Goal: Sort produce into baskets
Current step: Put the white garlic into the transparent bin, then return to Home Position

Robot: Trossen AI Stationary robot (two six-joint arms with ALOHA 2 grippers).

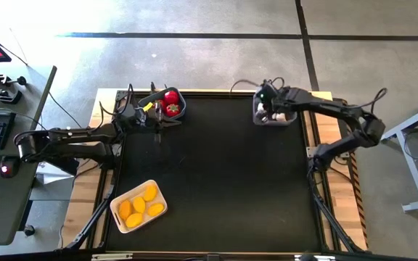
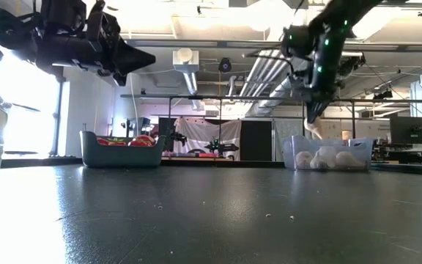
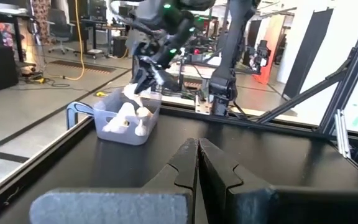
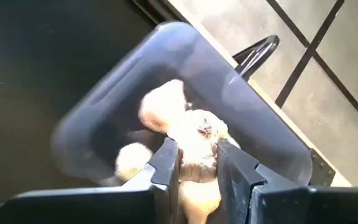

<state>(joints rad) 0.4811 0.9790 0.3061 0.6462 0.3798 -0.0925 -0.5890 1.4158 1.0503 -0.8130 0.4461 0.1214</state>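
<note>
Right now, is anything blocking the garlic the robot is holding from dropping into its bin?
Nothing visible is. The right gripper holds a garlic bulb directly above the open grey bin. Only other garlic bulbs lie inside, with room left between them.

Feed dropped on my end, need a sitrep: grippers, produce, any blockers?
Right gripper shut on garlic bulb, above the clear bin. Left gripper shut, empty, by the red-produce bin. Mangoes in cream tray. Nothing in the way.
</note>
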